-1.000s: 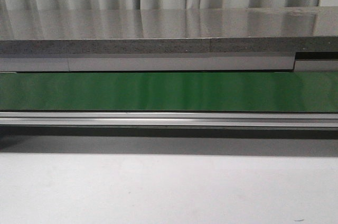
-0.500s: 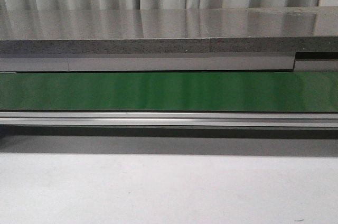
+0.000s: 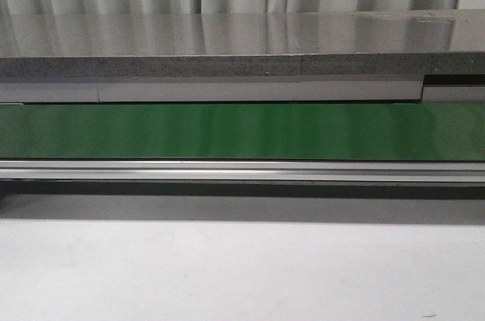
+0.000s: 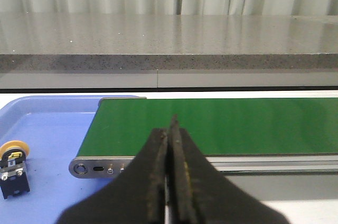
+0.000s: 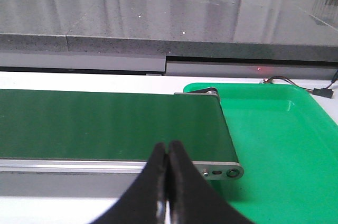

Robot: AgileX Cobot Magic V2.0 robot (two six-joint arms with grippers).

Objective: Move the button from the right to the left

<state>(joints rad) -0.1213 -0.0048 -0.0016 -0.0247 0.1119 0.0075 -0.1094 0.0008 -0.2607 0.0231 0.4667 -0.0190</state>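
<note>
The button [image 4: 12, 161], orange-yellow cap on a black body, lies in the blue tray [image 4: 53, 129] at the belt's left end, seen only in the left wrist view. My left gripper [image 4: 171, 129] is shut and empty, in front of the green belt [image 4: 222, 123], well to the right of the button. My right gripper [image 5: 168, 152] is shut and empty, in front of the belt's right end [image 5: 105, 123]. Neither gripper shows in the front view, where the belt [image 3: 242, 132] carries nothing.
A green tray [image 5: 280, 139] lies at the belt's right end, with nothing in the part shown. A grey stone counter [image 3: 242, 48] runs behind the belt. The belt's metal rail [image 3: 242, 172] runs along its front, with white tabletop [image 3: 242, 275] before it.
</note>
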